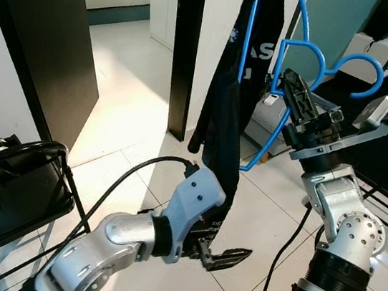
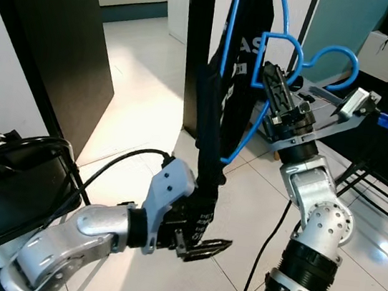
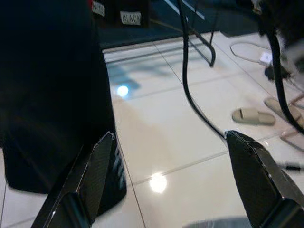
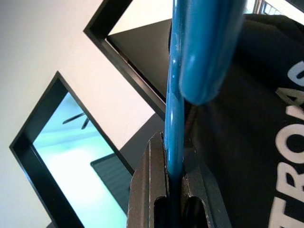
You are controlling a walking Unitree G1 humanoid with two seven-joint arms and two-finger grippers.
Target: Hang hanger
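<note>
1. Blue hanger (image 1: 285, 71) held up in the air at upper centre, tilted, with a black shirt (image 1: 233, 86) draped on it; white lettering shows on the cloth.
2. Right gripper (image 1: 289, 86) raised, fingers clamped on the hanger's blue wire. The right wrist view shows the wire (image 4: 174, 118) pinched tight between the two fingers.
3. Shirt hangs long, its lower end reaching down just beside the left arm's wrist housing.
4. Left gripper (image 1: 225, 258) lower than the right, fingers spread apart and holding nothing. In the left wrist view one finger (image 3: 97, 171) sits right against the dark cloth, the other finger (image 3: 251, 175) well apart over bare tile.
5. Floor (image 1: 136, 94) of pale glossy tiles with light spots reflected.
6. Dark door (image 1: 42, 44) stands open at the robot's left; a dark door frame (image 1: 185, 50) rises behind the shirt.
7. Black wire rack (image 1: 7, 191) at lower left.
8. A sandal (image 3: 252, 116) and a black cable (image 3: 190, 85) lie on the tiles.
</note>
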